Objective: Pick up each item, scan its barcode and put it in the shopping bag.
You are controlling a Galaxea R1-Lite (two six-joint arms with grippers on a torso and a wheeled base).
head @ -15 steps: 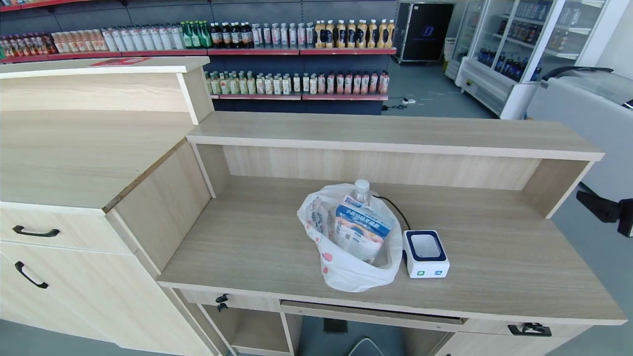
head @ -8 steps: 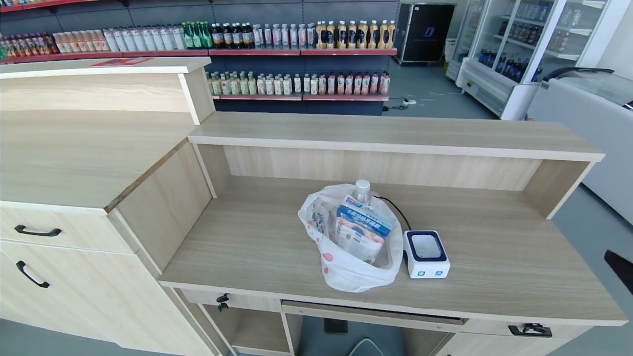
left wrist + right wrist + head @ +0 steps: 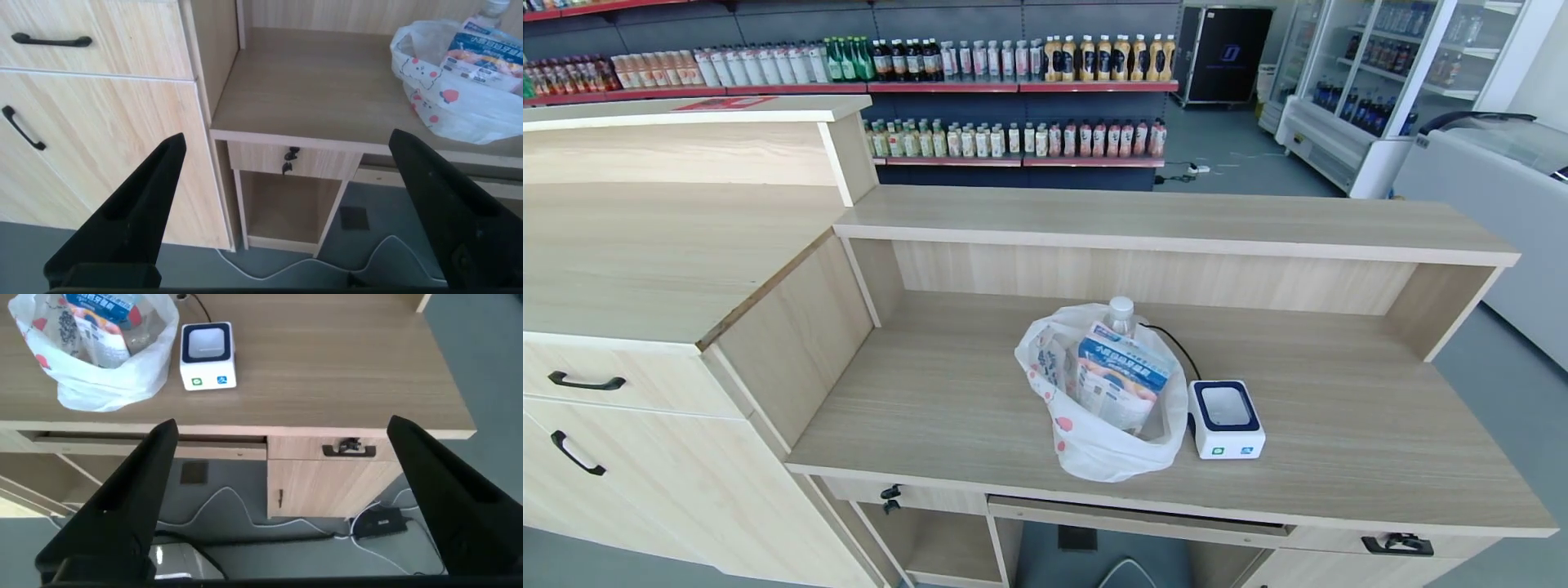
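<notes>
head view, bag: the white shopping bag (image 3: 1094,445) is sitting at the centre of the frame on the counter (image 3: 1339,425), with its mouth gaping upward.
head view, contents: a blue-and-white packet (image 3: 1123,380) is standing inside the bag. A clear bottle (image 3: 1121,314) is poking its cap out just above the packet, at the bag's upper rim.
head view, scanner: the white scanner (image 3: 1225,418) is sitting just right of the bag with its window facing up. Its black cable (image 3: 1176,347) is running up and left behind the bag.
head view, step (judged): no loose item is lying on the visible counter, so bagging is looking done or nearly done. The step in hand is reading as standing off and checking.
left wrist view, left gripper (image 3: 286,137): the fingers are spread wide and holding nothing. The gripper is hanging in front of the desk above counter level, well apart from the bag.
left wrist view, advice: any move should be staying up and clear of the counter's front edge while turning toward the bag, because the thin wall is likely collapsing at a nudge.
right wrist view, right gripper (image 3: 282,423): the fingers are spread wide and empty. The gripper is hanging in front of the desk above counter level, with the bag and scanner lying beyond it on the counter.
right wrist view, advice: if another item is turning up, its barcode face should be going flat over the scanner window. It should then be going down through the open mouth beside the packet, while the arm is avoiding the cable.
</notes>
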